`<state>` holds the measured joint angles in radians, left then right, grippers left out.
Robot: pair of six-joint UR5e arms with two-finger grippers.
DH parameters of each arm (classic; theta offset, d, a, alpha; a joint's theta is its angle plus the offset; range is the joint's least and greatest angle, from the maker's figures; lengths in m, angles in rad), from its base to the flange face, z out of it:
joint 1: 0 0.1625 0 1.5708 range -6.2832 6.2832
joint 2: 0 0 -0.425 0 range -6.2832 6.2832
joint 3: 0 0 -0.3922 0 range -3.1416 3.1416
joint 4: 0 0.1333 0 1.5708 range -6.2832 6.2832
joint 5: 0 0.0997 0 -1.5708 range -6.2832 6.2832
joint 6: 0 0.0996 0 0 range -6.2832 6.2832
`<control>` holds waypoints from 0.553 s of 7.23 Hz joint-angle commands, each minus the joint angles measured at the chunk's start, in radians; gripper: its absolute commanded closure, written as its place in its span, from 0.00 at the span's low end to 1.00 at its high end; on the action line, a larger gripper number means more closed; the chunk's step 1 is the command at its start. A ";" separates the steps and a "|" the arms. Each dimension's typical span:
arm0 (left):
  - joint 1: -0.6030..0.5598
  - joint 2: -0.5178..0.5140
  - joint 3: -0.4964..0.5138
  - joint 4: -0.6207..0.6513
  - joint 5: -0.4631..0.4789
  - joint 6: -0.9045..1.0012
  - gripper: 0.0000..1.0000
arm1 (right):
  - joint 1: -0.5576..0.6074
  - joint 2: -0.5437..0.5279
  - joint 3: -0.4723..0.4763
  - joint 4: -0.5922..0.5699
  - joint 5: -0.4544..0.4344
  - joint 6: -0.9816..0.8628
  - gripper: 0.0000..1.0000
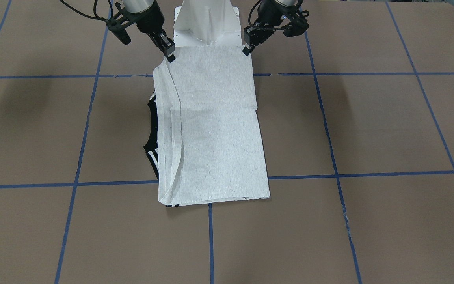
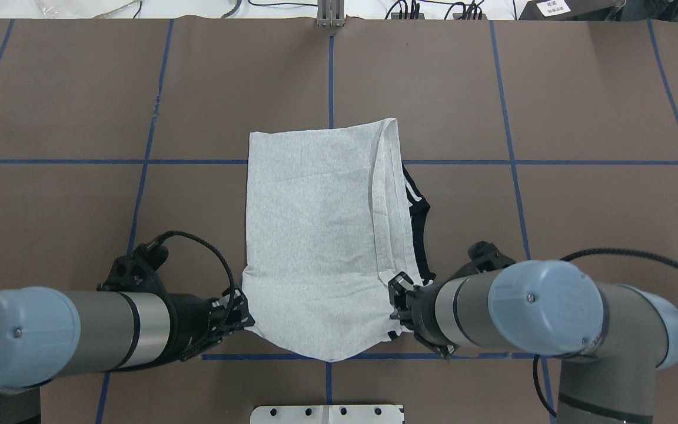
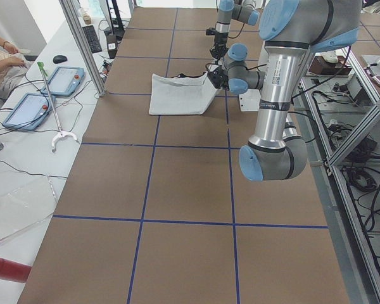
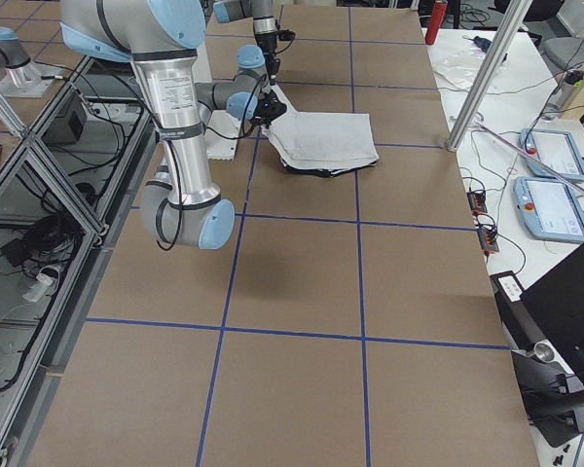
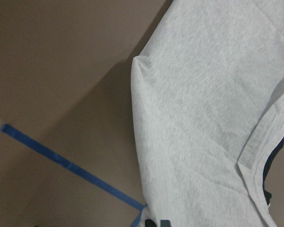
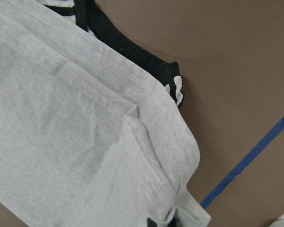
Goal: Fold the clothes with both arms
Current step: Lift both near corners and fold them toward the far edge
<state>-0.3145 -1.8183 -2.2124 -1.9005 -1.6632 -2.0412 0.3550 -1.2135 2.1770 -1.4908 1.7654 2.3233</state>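
The grey T-shirt (image 1: pixel 215 130) lies folded into a long rectangle, plain side up, so its print is hidden. The black collar with stripes (image 2: pixel 418 218) pokes out on my right side. My left gripper (image 2: pixel 245 321) is shut on the shirt's near left corner. My right gripper (image 2: pixel 395 306) is shut on the near right corner. The near edge is raised off the table and sags between the two grippers. In the front view the left gripper (image 1: pixel 246 50) and right gripper (image 1: pixel 169 55) hold that edge just in front of the base. The wrist views show grey cloth (image 5: pixel 203 118) and the collar (image 6: pixel 123 47).
The white pedestal base (image 1: pixel 205 23) stands right behind the held edge. Blue tape lines (image 2: pixel 330 70) grid the brown table. Tablets (image 3: pixel 63 79) and cables lie on the side bench beyond the table's far edge, with metal posts (image 4: pixel 477 88) beside it.
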 commanded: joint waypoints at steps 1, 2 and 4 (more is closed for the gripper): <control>-0.133 -0.088 0.121 0.011 -0.006 0.145 1.00 | 0.173 0.122 -0.133 0.000 0.095 -0.068 1.00; -0.184 -0.140 0.201 0.006 -0.006 0.179 1.00 | 0.211 0.158 -0.204 0.004 0.114 -0.124 1.00; -0.234 -0.199 0.302 -0.006 -0.020 0.235 1.00 | 0.245 0.241 -0.340 0.007 0.115 -0.169 1.00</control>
<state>-0.5152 -1.9793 -1.9773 -1.8992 -1.6752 -1.8535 0.5731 -1.0237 1.9157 -1.4843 1.8749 2.1868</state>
